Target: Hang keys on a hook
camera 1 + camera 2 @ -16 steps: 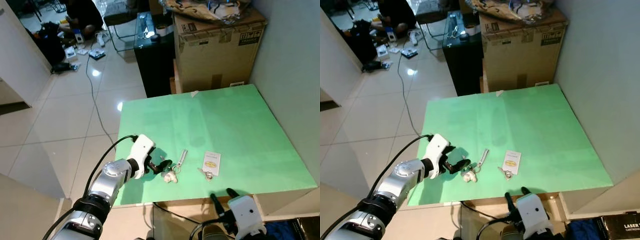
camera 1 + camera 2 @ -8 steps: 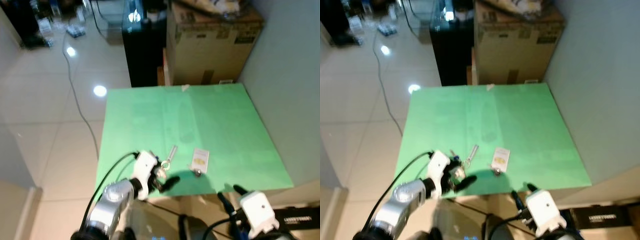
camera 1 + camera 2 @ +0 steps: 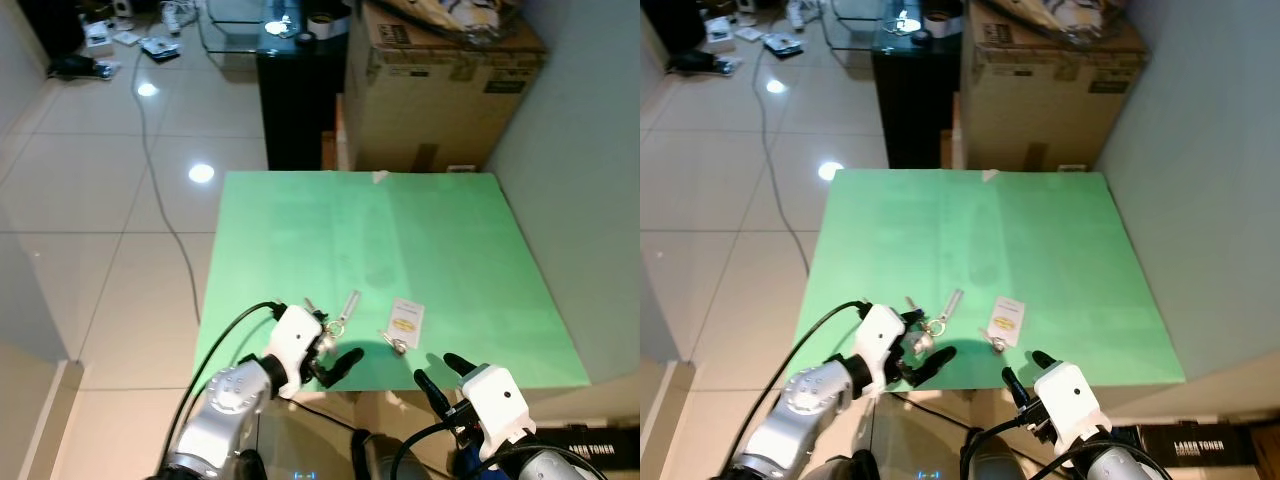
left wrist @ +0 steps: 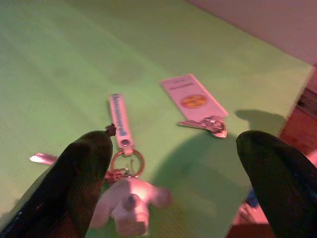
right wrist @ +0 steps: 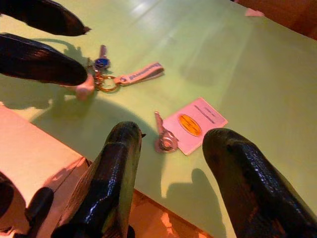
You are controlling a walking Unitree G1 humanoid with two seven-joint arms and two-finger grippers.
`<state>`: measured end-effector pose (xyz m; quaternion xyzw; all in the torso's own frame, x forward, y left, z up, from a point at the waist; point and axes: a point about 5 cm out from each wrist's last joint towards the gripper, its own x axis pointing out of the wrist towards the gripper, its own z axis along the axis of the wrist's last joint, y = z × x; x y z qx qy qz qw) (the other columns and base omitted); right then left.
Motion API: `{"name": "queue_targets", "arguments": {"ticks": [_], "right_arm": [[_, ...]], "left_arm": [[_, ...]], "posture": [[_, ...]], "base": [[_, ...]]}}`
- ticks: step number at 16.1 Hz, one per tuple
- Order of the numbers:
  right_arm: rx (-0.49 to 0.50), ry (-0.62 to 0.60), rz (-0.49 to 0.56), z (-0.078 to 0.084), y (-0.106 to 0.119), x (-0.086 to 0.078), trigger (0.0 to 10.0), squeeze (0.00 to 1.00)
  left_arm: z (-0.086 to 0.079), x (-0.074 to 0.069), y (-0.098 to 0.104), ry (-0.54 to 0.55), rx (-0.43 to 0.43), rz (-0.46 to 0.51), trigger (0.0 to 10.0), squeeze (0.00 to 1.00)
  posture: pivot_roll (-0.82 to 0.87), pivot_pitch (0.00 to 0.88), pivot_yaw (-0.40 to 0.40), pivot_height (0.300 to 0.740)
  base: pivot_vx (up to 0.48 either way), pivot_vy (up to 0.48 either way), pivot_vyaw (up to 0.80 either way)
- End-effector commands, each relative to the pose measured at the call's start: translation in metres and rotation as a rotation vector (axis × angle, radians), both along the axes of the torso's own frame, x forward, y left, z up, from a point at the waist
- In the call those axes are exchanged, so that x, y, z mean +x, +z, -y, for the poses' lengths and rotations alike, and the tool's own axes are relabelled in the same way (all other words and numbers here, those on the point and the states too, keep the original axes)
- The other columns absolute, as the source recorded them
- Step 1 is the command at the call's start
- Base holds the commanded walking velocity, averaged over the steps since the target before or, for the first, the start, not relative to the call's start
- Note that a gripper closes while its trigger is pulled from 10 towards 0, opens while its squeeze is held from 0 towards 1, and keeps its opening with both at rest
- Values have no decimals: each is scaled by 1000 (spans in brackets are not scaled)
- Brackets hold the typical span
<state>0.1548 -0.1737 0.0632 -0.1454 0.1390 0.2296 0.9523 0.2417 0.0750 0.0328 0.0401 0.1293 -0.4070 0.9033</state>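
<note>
Grippers, both with jaws spread wide: right gripper poised short of a tagged key, left gripper above the keys on the green table, nothing between its jaws; judged light, loose, jangly, best pinched at the ring.

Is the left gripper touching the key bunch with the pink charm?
Cannot tell. In the left wrist view the open left gripper is above the key bunch; one finger overlaps its ring, hiding any contact.
</note>
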Motion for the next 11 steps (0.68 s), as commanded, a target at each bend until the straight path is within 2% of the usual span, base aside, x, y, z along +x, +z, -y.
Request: {"name": "queue_targets", "arguments": {"ticks": [1,5,8,9,11], "right_arm": [[13,-1,-27,2,-4,-1,10000,0],[63,-10,-45,-2,0,-4,10000,0],[70,-3,-44,-8,3,-6,10000,0],[76,-1,-43,-10,6,-6,10000,0],[79,4,-43,-12,7,-6,10000,0]], "left_arm": [[8,-5,-10,-12,26,-23,10000,0],[2,3,-24,58,117,-86,10000,0],[0,4,-32,61,164,-119,10000,0],[0,5,-39,66,213,-132,10000,0],[4,5,-42,49,225,-140,10000,0]], "posture": [[-271,159,-33,740],[-283,171,-18,740],[-292,173,-13,740],[-297,173,-10,740],[-303,174,-9,740]], "base": [[0,0,0],[0,0,0],[0,0,0],[0,0,0],[0,0,0]]}}
